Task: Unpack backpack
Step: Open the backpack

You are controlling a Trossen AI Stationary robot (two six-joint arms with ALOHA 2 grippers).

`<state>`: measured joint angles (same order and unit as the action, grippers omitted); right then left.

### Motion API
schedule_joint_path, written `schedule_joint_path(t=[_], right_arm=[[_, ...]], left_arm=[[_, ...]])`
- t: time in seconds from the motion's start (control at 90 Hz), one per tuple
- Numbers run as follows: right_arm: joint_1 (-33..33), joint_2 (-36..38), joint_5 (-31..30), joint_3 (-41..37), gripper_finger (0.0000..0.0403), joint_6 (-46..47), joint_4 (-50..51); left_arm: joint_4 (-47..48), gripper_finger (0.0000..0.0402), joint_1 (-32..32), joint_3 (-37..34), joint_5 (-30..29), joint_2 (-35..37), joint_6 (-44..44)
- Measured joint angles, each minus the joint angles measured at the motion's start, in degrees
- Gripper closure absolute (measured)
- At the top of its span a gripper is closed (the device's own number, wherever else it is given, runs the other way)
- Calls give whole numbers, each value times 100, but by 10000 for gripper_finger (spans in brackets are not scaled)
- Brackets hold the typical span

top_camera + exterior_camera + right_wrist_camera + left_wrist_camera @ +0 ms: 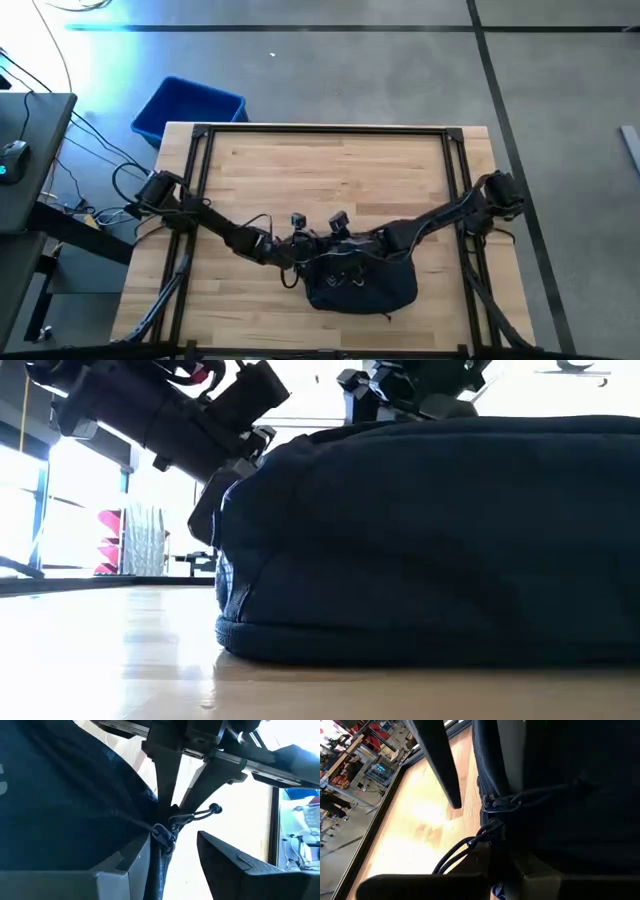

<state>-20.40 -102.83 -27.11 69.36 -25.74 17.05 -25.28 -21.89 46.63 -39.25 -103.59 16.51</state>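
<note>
The dark navy backpack [362, 282] lies flat on the wooden table near its front edge; it fills the low view [430, 540]. Two zipper sliders with black cord pulls [495, 805] sit on its far-left edge. My left gripper [171, 817] reaches in from the left and is shut at those pulls [312, 252]. My right gripper [475, 795] comes in from the right [345, 248] and is open. Its pale finger [120, 865] lies along the backpack's fabric. Its dark finger [235, 865] stands over bare table. My left gripper pinches a zipper pull [176, 820] between its two fingertips at the backpack's far-left edge. A knotted cord end [215, 809] sticks out beside them. The fingers slant down from the table's left. The backpack stays on the table. My right gripper's pale finger [512, 755] lies against the backpack's fabric beside the zipper; whether it presses on it I cannot tell.
A bright blue bin [190, 108] stands on the floor beyond the table's far-left corner. A black frame [320, 130] runs round the tabletop. Bare wood [330, 180] lies beyond the backpack and to its left.
</note>
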Motion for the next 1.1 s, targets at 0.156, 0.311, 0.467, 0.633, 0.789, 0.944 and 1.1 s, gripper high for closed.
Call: schedule_joint_path(t=[0.156,0.311,0.467,0.633,0.789,0.944,1.1], right_arm=[[61,0,327,-2,265,-15,-4],[82,0,321,-2,265,-24,-50],[90,-127,185,-2,273,21,-276],[92,-263,145,0,344,242,-379],[91,-177,9,0,392,682,-284],[38,35,-7,-2,398,972,-10],[9,242,-88,-2,401,1717,456]], left_arm=[[-24,401,0,0,0,0,0],[-33,401,0,0,0,0,0],[-83,401,-2,0,2,0,-4],[-80,401,-4,-9,18,0,0],[-88,401,-2,-8,19,0,-40],[-125,401,0,2,8,0,-52],[-137,401,-23,4,-50,0,-36]])
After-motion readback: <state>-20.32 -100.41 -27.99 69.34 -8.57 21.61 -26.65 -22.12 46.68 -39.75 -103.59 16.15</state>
